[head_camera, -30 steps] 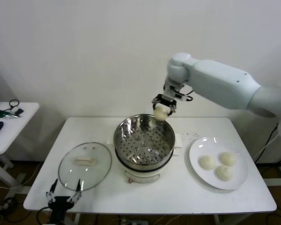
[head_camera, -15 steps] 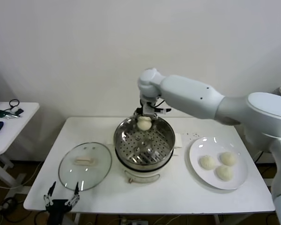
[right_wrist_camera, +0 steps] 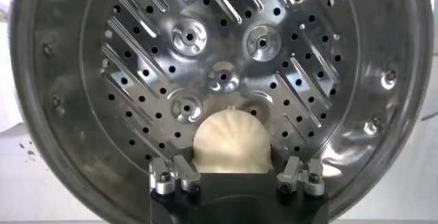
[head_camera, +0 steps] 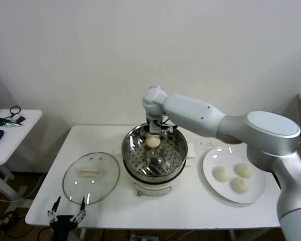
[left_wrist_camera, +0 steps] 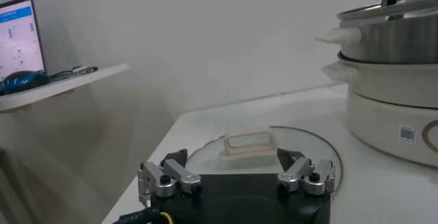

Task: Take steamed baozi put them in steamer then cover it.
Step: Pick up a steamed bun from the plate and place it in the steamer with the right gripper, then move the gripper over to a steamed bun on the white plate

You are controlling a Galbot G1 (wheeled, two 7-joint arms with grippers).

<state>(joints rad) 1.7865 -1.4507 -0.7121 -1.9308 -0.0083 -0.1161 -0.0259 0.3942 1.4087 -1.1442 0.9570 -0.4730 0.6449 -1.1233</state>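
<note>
The steamer, a shiny perforated basket on a cream pot base, stands mid-table. My right gripper reaches into its far side, open wide around one baozi just above the perforated floor. In the right wrist view the bun sits between the fingers. Three more baozi lie on the white plate. The glass cover with its cream handle lies flat left of the steamer. My left gripper is open and empty at the table's front edge, just before the cover.
A small side table with cables and a laptop stands to the left. The pot base rises right of the cover. Bare tabletop lies in front of the steamer and plate.
My right gripper moved left from the steamer's far right rim and lowered the baozi down inside the basket. The left arm barely moved.
</note>
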